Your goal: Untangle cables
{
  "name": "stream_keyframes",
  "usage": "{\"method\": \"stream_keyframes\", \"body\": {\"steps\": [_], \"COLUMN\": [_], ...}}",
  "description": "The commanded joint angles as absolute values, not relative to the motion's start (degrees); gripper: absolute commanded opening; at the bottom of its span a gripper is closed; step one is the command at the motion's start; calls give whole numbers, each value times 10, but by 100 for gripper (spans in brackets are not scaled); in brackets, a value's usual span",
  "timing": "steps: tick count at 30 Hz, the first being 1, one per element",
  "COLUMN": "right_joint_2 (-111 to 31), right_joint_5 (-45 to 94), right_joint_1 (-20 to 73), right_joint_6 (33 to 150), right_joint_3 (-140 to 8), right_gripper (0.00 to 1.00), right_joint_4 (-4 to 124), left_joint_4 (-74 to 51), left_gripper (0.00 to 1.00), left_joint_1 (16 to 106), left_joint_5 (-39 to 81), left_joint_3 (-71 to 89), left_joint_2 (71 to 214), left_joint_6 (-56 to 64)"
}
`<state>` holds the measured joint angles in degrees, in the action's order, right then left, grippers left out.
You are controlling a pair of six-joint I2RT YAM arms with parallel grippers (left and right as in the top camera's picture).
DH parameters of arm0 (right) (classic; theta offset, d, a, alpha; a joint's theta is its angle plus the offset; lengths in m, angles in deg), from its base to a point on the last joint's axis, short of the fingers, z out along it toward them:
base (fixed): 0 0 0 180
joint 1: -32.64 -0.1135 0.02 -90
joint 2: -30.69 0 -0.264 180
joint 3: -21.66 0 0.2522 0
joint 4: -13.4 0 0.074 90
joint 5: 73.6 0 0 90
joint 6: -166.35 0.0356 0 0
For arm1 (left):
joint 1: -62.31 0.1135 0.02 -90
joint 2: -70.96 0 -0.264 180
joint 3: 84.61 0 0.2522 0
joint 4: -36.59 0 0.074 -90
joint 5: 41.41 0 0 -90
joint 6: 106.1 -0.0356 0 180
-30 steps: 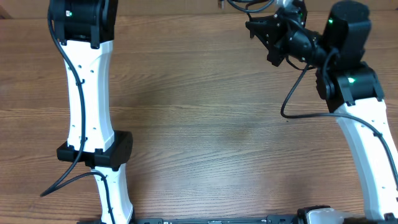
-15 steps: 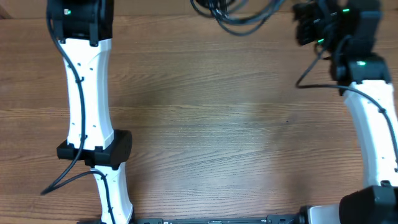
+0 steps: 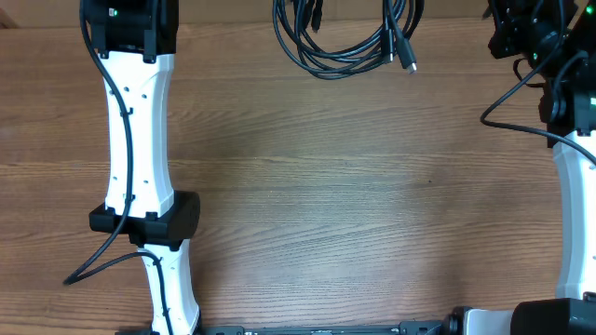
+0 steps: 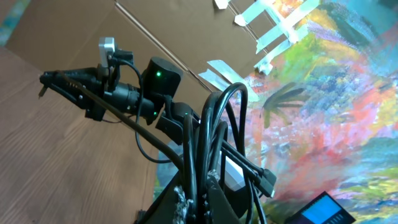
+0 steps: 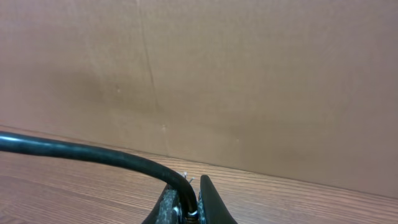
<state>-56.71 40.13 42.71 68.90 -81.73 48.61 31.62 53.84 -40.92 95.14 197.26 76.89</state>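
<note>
The cables [image 3: 345,42] hang as a bundle of thin black loops at the top middle of the overhead view, with a silver plug end [image 3: 410,65] dangling to the right. In the left wrist view my left gripper [image 4: 196,183] is shut on several strands of the cables [image 4: 214,124], which loop up from its jaws. One strand [image 4: 134,127] runs taut from there to my right gripper [image 4: 50,79]. In the right wrist view my right gripper [image 5: 188,191] is shut on that single black strand [image 5: 93,154], high above the wooden table [image 5: 74,193].
My left arm [image 3: 135,121] stands along the table's left side and my right arm [image 3: 568,177] along its right, each trailing a thicker black cable [image 3: 102,261]. A cardboard wall [image 5: 249,74] rises behind the table. A painted cloth [image 4: 336,93] and a blue-screened device [image 4: 323,211] lie beyond.
My right gripper has swung to the right, away from the bundle, keeping hold of its strand. The looped bundle has come down into the overhead view at the top middle.
</note>
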Motion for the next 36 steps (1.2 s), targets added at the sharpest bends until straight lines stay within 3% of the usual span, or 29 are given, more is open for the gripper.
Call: {"method": "stream_keyframes", "body": {"steps": [1,2,3,4,14,19,25,31,32,36], "right_joint_2": [-586,-586,-586,-586,-585,-577,-551,-521,-514,-504], "right_joint_5": [341,341,341,341,347,356,363,362,362,362], "right_joint_1": [431,429,428,426,424,422,422,422,422,422], "right_joint_6": [702,701,701,701,687,681,672,654,654,654], "right_joint_3": [-808,-808,-808,-808,-808,-808,-808,-808,-808,-808], "right_gripper": [4,4,4,4,4,4,4,4,4,4], "right_joint_4": [491,491,491,492,502,505,505,505,505,511], "left_joint_4": [325,325,325,325,324,233,-46,-264,-360,-485], "left_gripper": [15,54,82,99,100,100,100,100,100,100], "left_joint_1": [555,555,555,555,557,580,601,590,576,533], "left_joint_5": [-420,-420,-420,-420,-419,-338,-35,213,327,573], "left_joint_3": [970,970,970,970,970,969,969,969,969,969], "left_joint_2": [1943,1943,1943,1943,1944,1950,1954,1954,1954,1954], "left_joint_6": [737,733,724,721,681,648,610,273,189,84]}}
